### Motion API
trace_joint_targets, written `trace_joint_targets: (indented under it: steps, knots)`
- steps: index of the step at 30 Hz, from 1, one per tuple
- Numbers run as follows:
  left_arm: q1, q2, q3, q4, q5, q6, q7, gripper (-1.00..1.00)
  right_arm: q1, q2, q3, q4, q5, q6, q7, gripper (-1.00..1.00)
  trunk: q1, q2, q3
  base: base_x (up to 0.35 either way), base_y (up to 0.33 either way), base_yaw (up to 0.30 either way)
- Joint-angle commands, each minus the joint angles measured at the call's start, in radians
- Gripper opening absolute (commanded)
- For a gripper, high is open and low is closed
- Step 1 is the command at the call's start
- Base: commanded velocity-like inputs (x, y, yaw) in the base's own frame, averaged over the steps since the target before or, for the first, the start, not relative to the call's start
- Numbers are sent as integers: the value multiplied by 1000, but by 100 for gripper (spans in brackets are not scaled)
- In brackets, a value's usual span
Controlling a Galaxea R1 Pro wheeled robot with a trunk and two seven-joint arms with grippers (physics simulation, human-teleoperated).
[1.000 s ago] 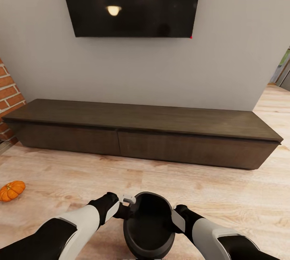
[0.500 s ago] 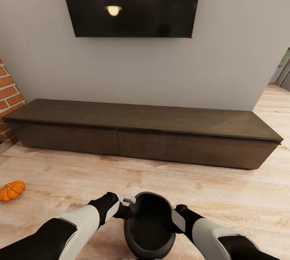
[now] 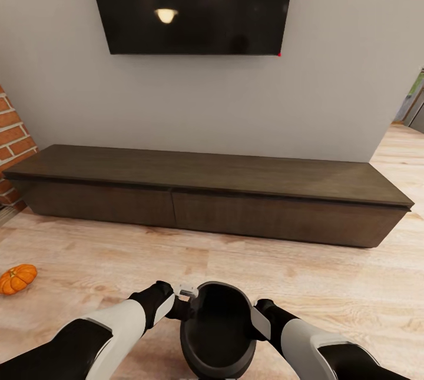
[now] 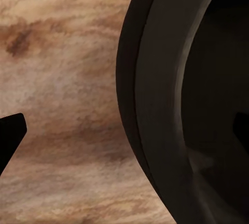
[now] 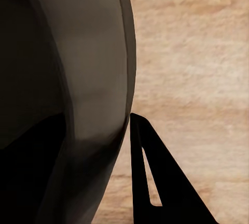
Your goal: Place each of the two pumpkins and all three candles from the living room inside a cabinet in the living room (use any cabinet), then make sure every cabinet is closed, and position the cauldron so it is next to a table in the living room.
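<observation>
Nothing moved — one cauldron [image 3: 218, 333], one pumpkin [image 3: 17, 279]

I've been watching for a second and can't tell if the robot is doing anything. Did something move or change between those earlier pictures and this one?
Nothing visibly changed. The black cauldron is held between both arms just as before, the orange pumpkin lies in the same spot on the wooden floor, and the long dark cabinet stays closed.

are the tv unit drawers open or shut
Shut: both dark fronts of the cabinet sit flush under its top, with no beige inside showing.
</observation>
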Motion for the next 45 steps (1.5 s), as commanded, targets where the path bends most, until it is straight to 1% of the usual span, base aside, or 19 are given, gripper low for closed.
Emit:
trace_joint_targets:
  steps: [1,12,13,29,31,36,45]
  knots:
    - [0,0,-9,-1,10,5,-1,100,1,0,-13,-1,-24,2,-5,-100,0,0,-1,0,0,0]
    - [0,0,-9,-1,10,5,0,100,1,0,-13,-1,-24,2,-5,-100,0,0,-1,0,0,0]
    - [0,0,-9,-1,10,5,0,-100,1,0,-13,-1,-24,2,-5,-100,0,0,-1,0,0,0]
    - [0,0,-9,-1,13,5,4,-100,1,0,-13,-1,-24,2,-5,-100,0,0,-1,0,0,0]
    - [0,0,-9,-1,16,5,5,-100,1,0,-13,-1,-24,2,-5,-100,0,0,-1,0,0,0]
    - [0,0,-9,-1,43,5,6,-100,1,0,-13,-2,-24,2,-5,-100,0,0,-1,0,0,0]
    - [0,0,-9,-1,48,5,6,-100,1,0,-13,-2,-24,2,-5,-100,0,0,-1,0,0,0]
